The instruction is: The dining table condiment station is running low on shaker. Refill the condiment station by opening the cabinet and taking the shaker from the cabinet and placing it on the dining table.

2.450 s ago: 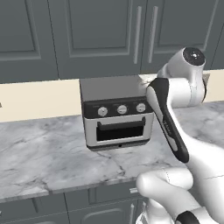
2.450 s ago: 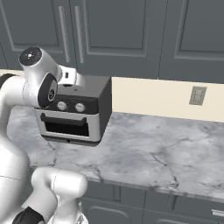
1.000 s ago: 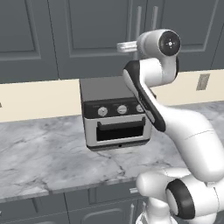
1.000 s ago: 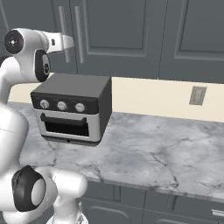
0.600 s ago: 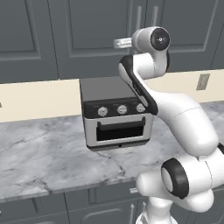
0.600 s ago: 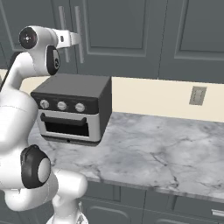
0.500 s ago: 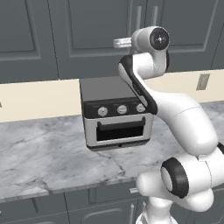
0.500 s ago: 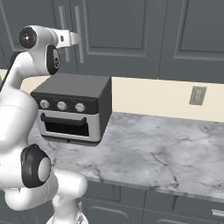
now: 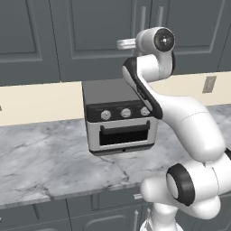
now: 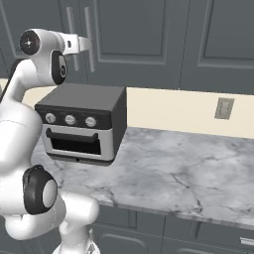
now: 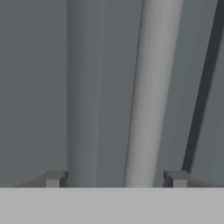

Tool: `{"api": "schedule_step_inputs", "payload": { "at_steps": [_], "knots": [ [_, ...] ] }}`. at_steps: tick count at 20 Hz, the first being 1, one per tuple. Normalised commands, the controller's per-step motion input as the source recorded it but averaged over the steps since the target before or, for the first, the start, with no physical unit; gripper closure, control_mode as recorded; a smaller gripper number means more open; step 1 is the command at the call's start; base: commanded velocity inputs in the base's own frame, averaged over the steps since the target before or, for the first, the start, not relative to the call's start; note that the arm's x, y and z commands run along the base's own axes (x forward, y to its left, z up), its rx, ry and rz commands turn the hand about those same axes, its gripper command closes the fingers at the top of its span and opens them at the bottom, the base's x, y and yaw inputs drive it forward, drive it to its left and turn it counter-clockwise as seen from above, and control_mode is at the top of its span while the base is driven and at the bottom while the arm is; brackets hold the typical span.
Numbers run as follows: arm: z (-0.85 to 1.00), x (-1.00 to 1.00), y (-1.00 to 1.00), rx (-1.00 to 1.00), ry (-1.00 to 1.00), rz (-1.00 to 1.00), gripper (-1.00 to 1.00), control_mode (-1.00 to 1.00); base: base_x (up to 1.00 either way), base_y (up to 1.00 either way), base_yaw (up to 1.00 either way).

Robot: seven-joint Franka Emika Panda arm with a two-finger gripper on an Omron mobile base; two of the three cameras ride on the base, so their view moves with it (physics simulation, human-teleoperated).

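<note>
The cabinet (image 9: pixel 97 36) is a dark grey wall unit above the counter, and its doors are shut. My gripper (image 11: pixel 114 179) is raised to the cabinet's long metal bar handle (image 11: pixel 148 96). The handle runs up between my two fingertips (image 11: pixel 54 178), slightly nearer the right one, and the jaws stand apart around it with gaps on both sides. The right base view has the white hand (image 10: pixel 79 43) up against the handle (image 10: pixel 91 37). The hand (image 9: pixel 126 43) is also seen from the left base. The shaker is hidden and the dining table is out of view.
A black toaster oven (image 9: pixel 119 119) sits on the marble counter (image 9: pixel 40 158) below the hand. Dark drawer fronts (image 9: pixel 90 212) run under the counter. A wall outlet (image 10: pixel 224 108) is on the beige backsplash at the right.
The arm has swung up from in front of the toaster oven to the cabinet handle. Over the last half second it has stayed nearly still.
</note>
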Motion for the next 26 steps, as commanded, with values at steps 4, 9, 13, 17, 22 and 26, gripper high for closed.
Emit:
{"api": "schedule_step_inputs", "payload": {
  "at_steps": [4, 9, 13, 17, 22, 26],
  "knots": [
    [0.00, 0.00, 0.00, 0.00, 0.00, 0.00, 1.00, -1.00, 0.00, 0.00, 0.00],
    [0.00, -0.32, 0.01, 0.00, -0.01, 0.02, 1.00, -1.00, 0.00, 0.00, 0.00],
    [0.11, -0.81, 0.31, 0.00, -0.04, 0.06, 1.00, -1.00, 0.00, 0.00, 0.00],
    [0.29, -0.92, 0.73, 0.00, -0.02, 0.06, 1.00, -1.00, 0.00, 0.00, 0.00],
    [0.47, -0.99, 0.99, -0.01, 0.00, 0.00, 1.00, -1.00, 0.00, 0.00, 0.00],
    [0.59, -1.00, 1.00, -0.05, 0.00, 0.00, 1.00, -1.00, 0.00, 0.00, 0.00]
  ]
}}
